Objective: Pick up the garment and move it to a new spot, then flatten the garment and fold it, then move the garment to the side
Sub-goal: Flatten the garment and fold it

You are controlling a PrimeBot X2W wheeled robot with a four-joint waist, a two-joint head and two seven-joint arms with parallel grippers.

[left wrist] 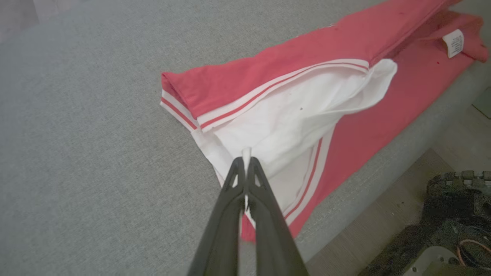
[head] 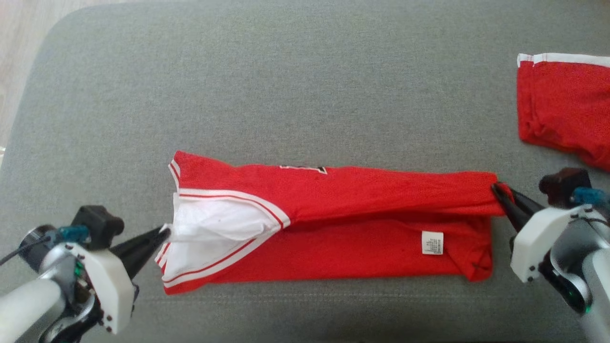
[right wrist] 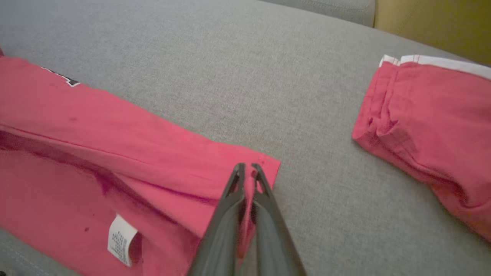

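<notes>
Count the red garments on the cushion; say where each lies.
2: a red jersey in the middle, pinched at both ends; a folded red garment far right, partly out of frame.

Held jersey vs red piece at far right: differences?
The jersey lies stretched long, pinched by the left gripper and right gripper; the folded garment sits compact, untouched. The jersey shows white lining and a label; the folded garment a white edge band. Both red, on the grey cushion.

You had a grey fabric cushion (head: 305, 71) before you. On it lay the red garment (head: 362, 200), folded lengthwise into a long band, its white-trimmed end to the left and a white label (head: 432, 242) facing up. A second folded red piece (head: 567, 105) lay well apart at the far right.
</notes>
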